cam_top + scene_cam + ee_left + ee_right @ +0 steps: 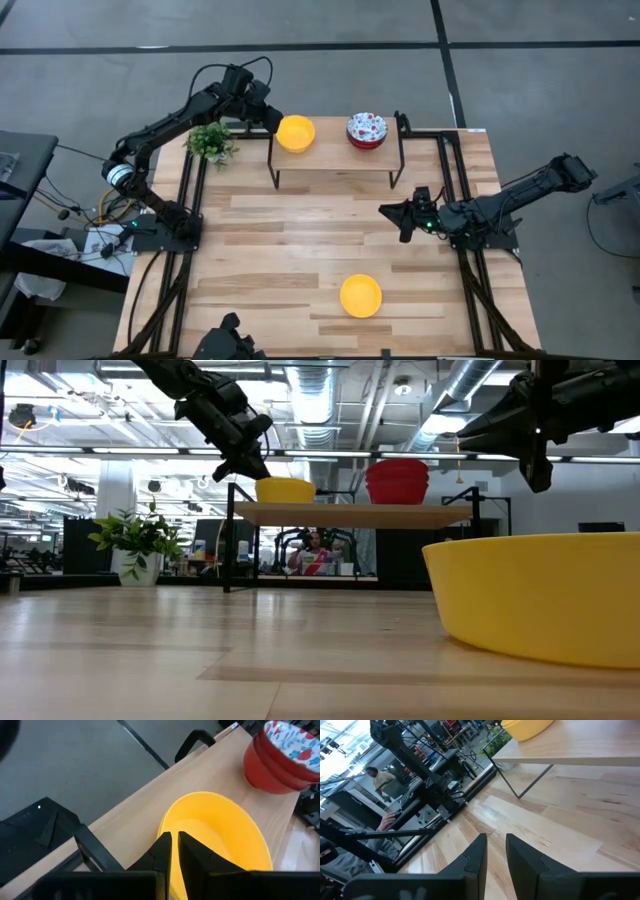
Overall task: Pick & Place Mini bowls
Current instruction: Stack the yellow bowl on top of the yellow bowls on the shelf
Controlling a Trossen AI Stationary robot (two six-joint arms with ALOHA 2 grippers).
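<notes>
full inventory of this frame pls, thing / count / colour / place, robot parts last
yellow mini bowl on shelf: 1, bright yellow, left end of the raised shelf, left tool at its rim
floral mini bowls: stack, exact count unclear, red outside, white floral inside, right part of the shelf
yellow mini bowl on table: 1, bright yellow, near edge of the table, apart from both arms
raised shelf: 1, light wood top on black legs, far side of the table
potted plant: 1, green, table's far left, beside the shelf
table: 1, light wood planks
people: more than one, in the room around the table
left tool: 1, dark, fingers close together astride the shelf bowl's rim
right tool: 1, dark, above the table's right side, holding nothing
</notes>
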